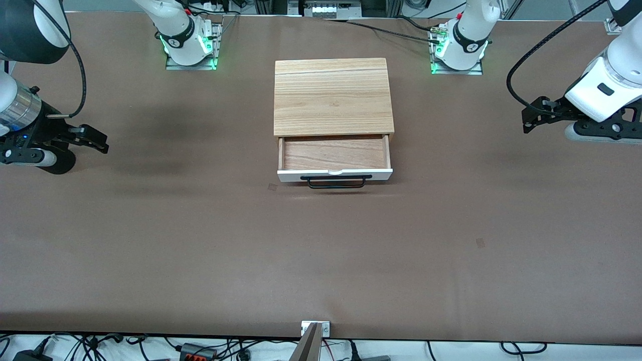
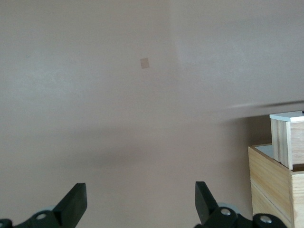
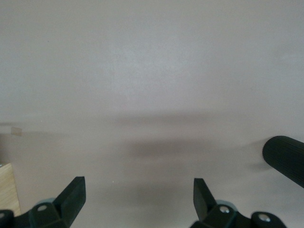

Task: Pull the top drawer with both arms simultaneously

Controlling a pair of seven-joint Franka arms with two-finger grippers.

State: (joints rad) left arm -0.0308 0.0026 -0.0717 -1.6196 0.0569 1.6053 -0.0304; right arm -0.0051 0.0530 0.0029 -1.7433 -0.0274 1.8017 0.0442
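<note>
The top drawer (image 1: 335,153) stands pulled out of the cabinet, toward the front camera. Its reddish-brown inside shows, with the white front panel (image 1: 335,174) and the black bar handle (image 1: 336,181) nearest the camera. My left gripper (image 1: 525,120) is open and empty above the table at the left arm's end, well apart from the drawer. In the left wrist view (image 2: 141,199) the drawer's side (image 2: 285,142) juts from the cabinet. My right gripper (image 1: 103,143) is open and empty above the table at the right arm's end. The right wrist view (image 3: 139,197) shows only table under it.
The cabinet's light wood-grain top board (image 1: 333,95) lies between the two arm bases; a corner of the cabinet shows in the right wrist view (image 3: 7,190). A black ribbed cylinder (image 3: 285,156) sits at that view's edge. The brown table (image 1: 321,260) spreads wide around the cabinet.
</note>
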